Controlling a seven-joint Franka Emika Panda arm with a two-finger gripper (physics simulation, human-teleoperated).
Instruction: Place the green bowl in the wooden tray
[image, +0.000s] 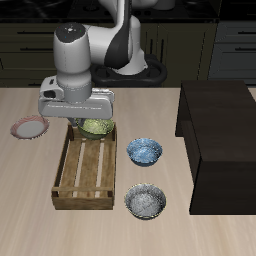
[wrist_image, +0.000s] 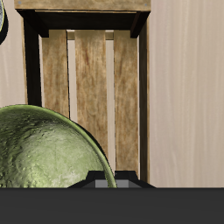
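Observation:
The green bowl (image: 98, 127) hangs just under my gripper (image: 96, 119), above the back end of the wooden tray (image: 88, 172). The gripper is shut on the bowl's rim, and the hand's body hides most of the fingers in the exterior view. In the wrist view the olive-green bowl (wrist_image: 48, 156) fills much of the picture close to the camera. The tray's slatted bottom (wrist_image: 92, 79) and plank sides lie below it. A grey finger part (wrist_image: 105, 184) shows at the bowl's edge. The tray holds nothing else.
A blue patterned bowl (image: 144, 151) and a grey-white speckled bowl (image: 146, 201) stand beside the tray. A pinkish plate (image: 30, 127) lies on the tray's other side. A big dark box (image: 220, 140) stands beyond the bowls.

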